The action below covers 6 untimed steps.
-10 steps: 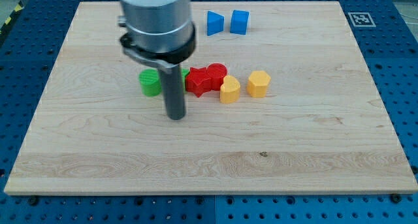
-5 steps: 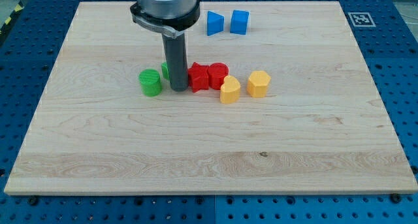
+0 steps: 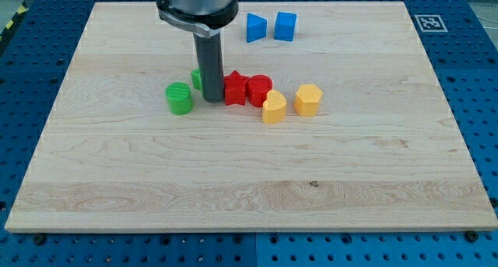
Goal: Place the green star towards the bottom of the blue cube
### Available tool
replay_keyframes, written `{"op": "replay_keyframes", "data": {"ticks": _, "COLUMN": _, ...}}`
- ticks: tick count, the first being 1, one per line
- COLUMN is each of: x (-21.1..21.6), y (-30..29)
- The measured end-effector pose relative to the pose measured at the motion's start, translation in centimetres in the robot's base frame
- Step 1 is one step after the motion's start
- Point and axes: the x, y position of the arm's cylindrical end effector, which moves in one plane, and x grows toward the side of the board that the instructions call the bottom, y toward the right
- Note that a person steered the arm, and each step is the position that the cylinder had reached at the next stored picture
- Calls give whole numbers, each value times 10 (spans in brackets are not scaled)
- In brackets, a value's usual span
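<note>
My tip (image 3: 212,101) has no claw to open or clench. It sits against the green star (image 3: 198,79), mostly hidden behind the rod, left of the red star (image 3: 234,89). I'd nudge it gently rightward, stopping below the blue cube (image 3: 285,26).

Eight blocks in all. Two green: a cylinder (image 3: 179,98) left of my tip (image 3: 212,101), and a green block (image 3: 198,79) mostly hidden behind the rod. Two red: a star (image 3: 234,89) and a cylinder (image 3: 259,89), right of the tip. Two yellow: (image 3: 274,107), (image 3: 308,100). Two blue: (image 3: 256,27), (image 3: 285,26).
</note>
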Motion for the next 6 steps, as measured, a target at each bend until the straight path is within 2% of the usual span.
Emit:
{"op": "replay_keyframes", "data": {"ticks": 3, "x": -27, "y": 0}}
{"op": "replay_keyframes", "data": {"ticks": 6, "x": -33, "y": -1}}
